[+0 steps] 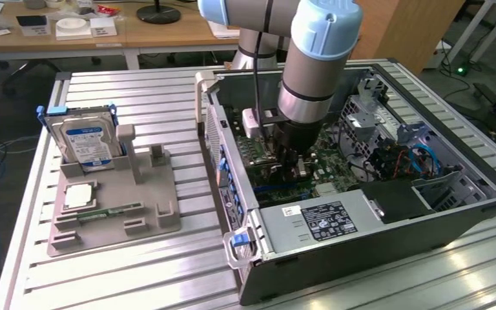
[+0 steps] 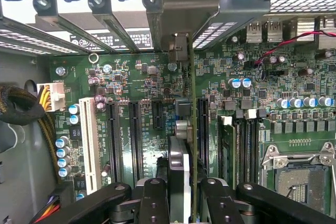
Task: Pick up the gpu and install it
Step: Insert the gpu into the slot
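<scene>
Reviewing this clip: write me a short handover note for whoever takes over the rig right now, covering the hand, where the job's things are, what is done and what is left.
Hand: shut on the gpu, a thin dark card with a pale metal end bracket, held edge-down inside the open black computer case.
Position: the card stands upright over the green motherboard, among the long black expansion slots; its bracket end points toward the grey rear slot openings.
Done: card picked up and brought into the case.
Left: whether it is fully seated cannot be judged; hand not released.
Outside: the silver hard drive with blue label stands in the grey holder.
</scene>
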